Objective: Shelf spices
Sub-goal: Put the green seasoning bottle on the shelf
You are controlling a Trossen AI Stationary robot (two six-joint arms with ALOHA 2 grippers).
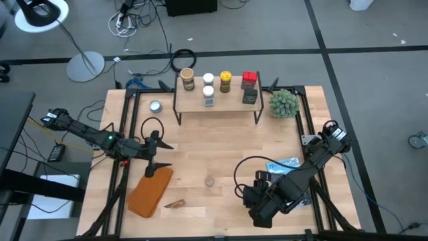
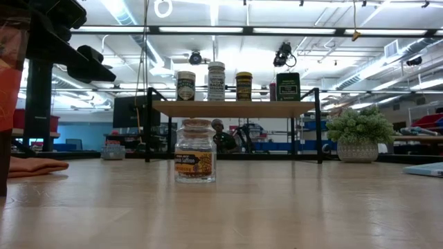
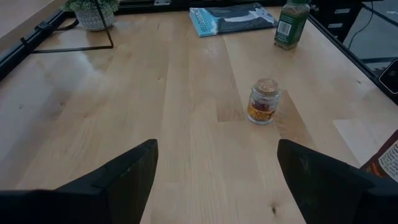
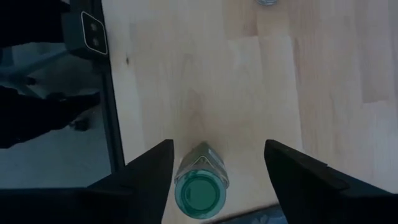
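The shelf (image 1: 217,100) stands at the far middle of the table on its thin black legs. Several spices stand on its wooden top, among them a tan-topped jar (image 1: 188,79), a yellow-topped one (image 1: 225,82) and a red-topped one (image 1: 249,79). A small cork-topped jar (image 1: 209,181) (image 3: 263,101) stands alone on the table's middle. My left gripper (image 1: 162,155) (image 3: 216,146) hovers open to its left, pointing at it. My right gripper (image 1: 256,195) (image 4: 217,144) is open above a green-topped jar (image 4: 200,186) (image 3: 291,23); its fingers stand on either side of the jar, apart from it.
A potted plant (image 1: 283,102) sits right of the shelf and a flat silver tin (image 1: 155,106) left of it. An orange cloth (image 1: 150,191) and a small brown packet (image 1: 175,203) lie near-left. A blue book (image 1: 284,164) lies by the right arm. Bare wood spans the middle.
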